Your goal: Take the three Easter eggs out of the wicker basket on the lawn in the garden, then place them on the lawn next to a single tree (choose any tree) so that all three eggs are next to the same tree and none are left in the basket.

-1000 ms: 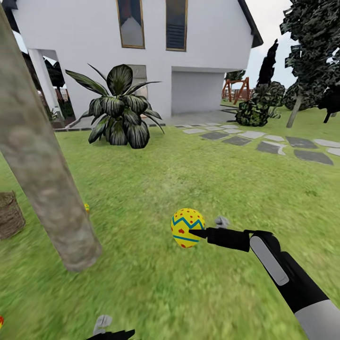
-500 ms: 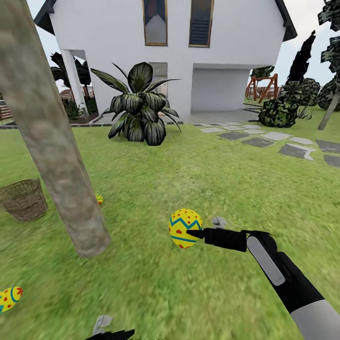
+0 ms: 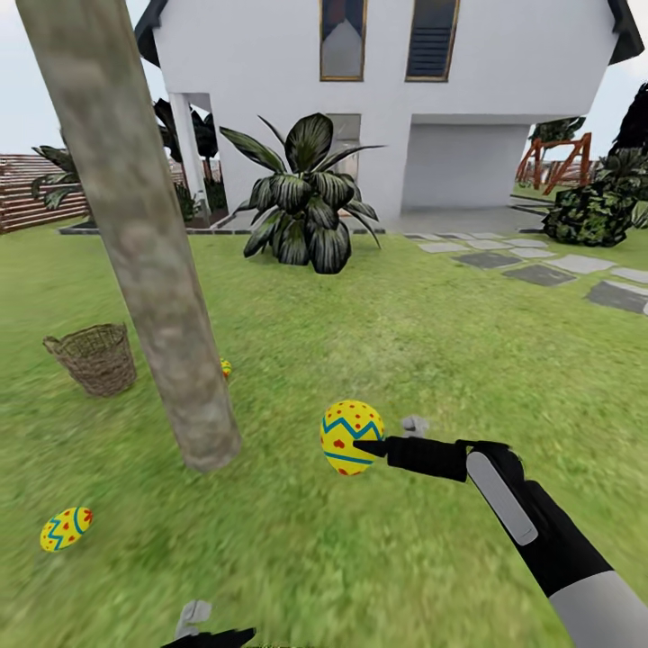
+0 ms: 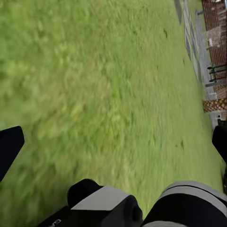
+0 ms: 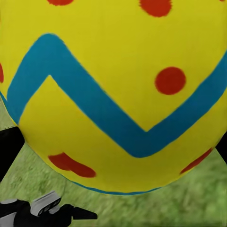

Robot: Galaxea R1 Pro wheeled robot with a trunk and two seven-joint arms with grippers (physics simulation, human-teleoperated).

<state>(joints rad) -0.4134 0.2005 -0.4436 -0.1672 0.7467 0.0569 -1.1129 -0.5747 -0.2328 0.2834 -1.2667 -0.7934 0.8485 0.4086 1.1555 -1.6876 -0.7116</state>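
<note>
The lawn (image 3: 432, 360) spreads across the garden in front of a white house (image 3: 486, 99), with grey stepping stones (image 3: 540, 270) off to the right. The tree (image 3: 144, 243) rises as a thick grey-beige trunk, leaning slightly, with its base planted in the grass ahead and to the left of the robot.

The wicker basket (image 3: 93, 358) stands upright on the grass just beyond and left of the trunk. Its interior cannot be seen clearly from this angle; it appears to hold nothing.

Egg positions:
- One egg (image 3: 66, 528) lies on its side on the grass, left of the trunk base and nearer the robot.
- A second egg (image 3: 226, 367) is partly hidden behind the trunk, on the grass well beyond it.
- The held egg (image 3: 352, 436) hangs above the grass in the right hand (image 3: 364, 445), long axis roughly upright; in the right wrist view the shell (image 5: 113, 94) sits between the two fingers, which are closed on it.

Governing relation: the trunk base lies left of and slightly beyond the held egg, with bare grass between them. The right arm is the nearer and carries the load, so the release point probably lies leftward toward the trunk.

The left hand (image 4: 113, 142) sits low above bare grass, fingers spread wide and holding nothing.
</note>
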